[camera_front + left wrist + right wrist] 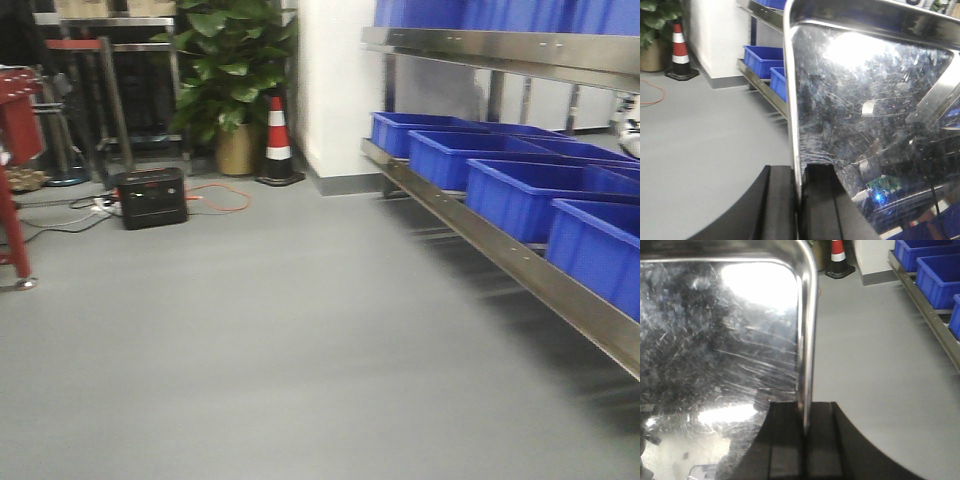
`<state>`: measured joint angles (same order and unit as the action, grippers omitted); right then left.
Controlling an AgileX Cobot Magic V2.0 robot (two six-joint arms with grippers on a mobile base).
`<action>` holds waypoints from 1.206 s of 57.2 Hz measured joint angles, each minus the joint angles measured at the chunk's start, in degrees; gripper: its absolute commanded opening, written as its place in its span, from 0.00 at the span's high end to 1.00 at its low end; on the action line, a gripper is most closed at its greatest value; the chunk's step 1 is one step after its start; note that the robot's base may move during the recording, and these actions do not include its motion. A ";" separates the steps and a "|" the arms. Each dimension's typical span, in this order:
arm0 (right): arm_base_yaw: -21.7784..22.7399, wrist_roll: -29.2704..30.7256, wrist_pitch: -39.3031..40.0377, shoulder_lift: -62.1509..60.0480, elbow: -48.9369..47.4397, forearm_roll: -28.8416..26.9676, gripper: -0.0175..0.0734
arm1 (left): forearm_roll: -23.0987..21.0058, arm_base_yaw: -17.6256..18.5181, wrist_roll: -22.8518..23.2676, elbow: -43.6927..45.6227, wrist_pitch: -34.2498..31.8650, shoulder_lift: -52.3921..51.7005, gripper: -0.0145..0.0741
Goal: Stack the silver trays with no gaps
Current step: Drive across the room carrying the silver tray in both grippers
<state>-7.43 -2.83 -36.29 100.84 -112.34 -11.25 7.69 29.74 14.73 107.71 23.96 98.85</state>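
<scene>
Firstly, left gripper (800,176): two black fingers (779,202) pressed together on the thin rounded rim of a shiny stainless-steel rectangular tray (865,100), with the rim rising straight up from between the jaws in the left wrist view. The scratched mirror face fills the right of that view and bears a bright glare near the top. Right gripper (805,426): black fingers (785,440) likewise pinched on the rim of a scratched mirror-like steel tray (715,340), whose face spreads to the left of the right wrist view and whose rounded corner sits at the top. Whether the two grippers hold one tray by opposite edges or two separate trays cannot be told. Neither tray nor arm shows in the front view. Below both trays: smooth grey floor (250,350). To the right: long stainless-steel shelf rail (500,255) carrying a row of deep blue plastic bins (515,190), set side by side. Farther off, by the white wall: orange-and-white striped traffic cone (278,140); just beside it, a leafy green plant in a brass-coloured pot (230,70). On the floor near the plant: small black box (153,197) with a looped orange cable (225,200). At far left: part of a red metal frame (15,130).
</scene>
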 measured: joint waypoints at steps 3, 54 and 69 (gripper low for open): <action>0.00 0.00 0.00 0.00 0.00 0.00 0.90 | 0.00 0.00 0.00 0.00 0.00 0.00 0.86; 0.00 0.00 0.00 0.00 0.00 0.00 0.90 | 0.00 0.00 0.00 0.00 0.00 0.00 0.86; 0.00 0.00 0.00 0.00 0.00 0.00 0.90 | 0.00 0.00 0.00 0.00 0.00 0.00 0.86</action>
<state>-7.43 -2.83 -36.29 100.84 -112.34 -11.25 7.69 29.74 14.73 107.71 23.96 98.85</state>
